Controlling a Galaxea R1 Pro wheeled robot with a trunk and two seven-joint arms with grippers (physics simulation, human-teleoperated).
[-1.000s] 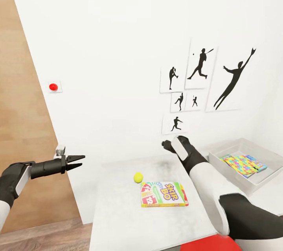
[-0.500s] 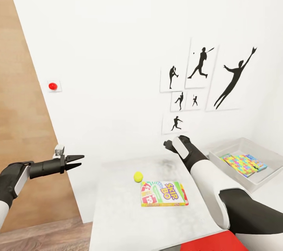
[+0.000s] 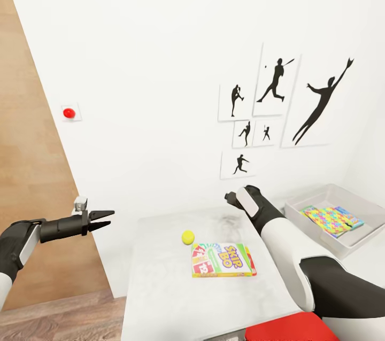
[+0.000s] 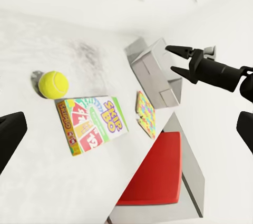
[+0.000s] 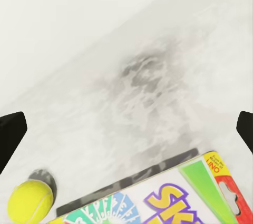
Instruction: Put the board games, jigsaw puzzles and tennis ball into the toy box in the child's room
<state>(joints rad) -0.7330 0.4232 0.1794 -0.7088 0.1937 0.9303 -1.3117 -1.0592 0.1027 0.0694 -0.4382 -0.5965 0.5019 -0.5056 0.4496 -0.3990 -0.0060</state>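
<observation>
Desk (image 3: 160, 287), pale mottled top: SKIP-BO box (image 3: 223, 260) flat mid-top, ball (image 3: 187, 237) just beside its far-left corner, apart from it. Same pair in left wrist view, box (image 4: 90, 123), ball (image 4: 53, 84), and right wrist view, box (image 5: 174, 197), ball (image 5: 29, 202). Bin (image 3: 342, 239) at right end of desk, holding puzzle (image 3: 327, 221) and blue box (image 3: 350, 218) under its edge. Left gripper (image 3: 105, 219) off the desk's left edge, in air, jaws parted, holding nothing. Right gripper (image 4: 175, 59) over the desk's back edge beyond the SKIP-BO box, jaws parted, holding nothing. Silhouette pictures (image 3: 278, 111) on wall behind
</observation>
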